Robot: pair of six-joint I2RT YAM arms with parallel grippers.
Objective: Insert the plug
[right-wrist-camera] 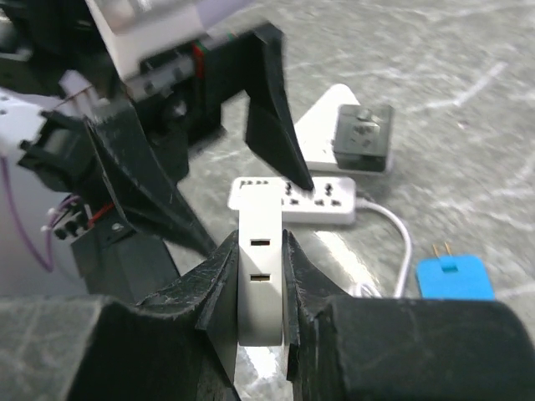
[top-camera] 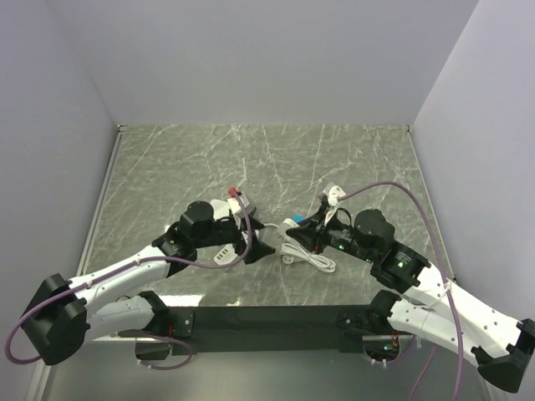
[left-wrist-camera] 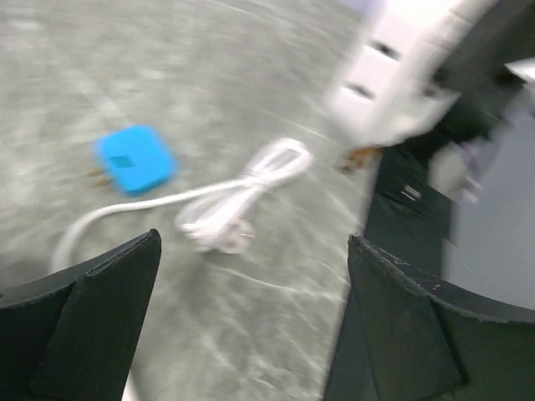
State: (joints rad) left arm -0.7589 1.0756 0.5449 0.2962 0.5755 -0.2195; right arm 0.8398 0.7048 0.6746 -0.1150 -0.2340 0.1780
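Left pincer (left-wrist-camera: 251, 242): wide open, empty.
Right pincer (right-wrist-camera: 261, 241): clamped on a white socket block (right-wrist-camera: 261, 288).
Blue plug (left-wrist-camera: 134, 159): flat on the table (left-wrist-camera: 125, 58), prongs free, untouched.
Our move: we grip the plug's sides squarely, then line prongs with slots.

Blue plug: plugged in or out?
Out. The blue square plug lies on the grey marble table, both metal prongs bare, apart from the white power strip.
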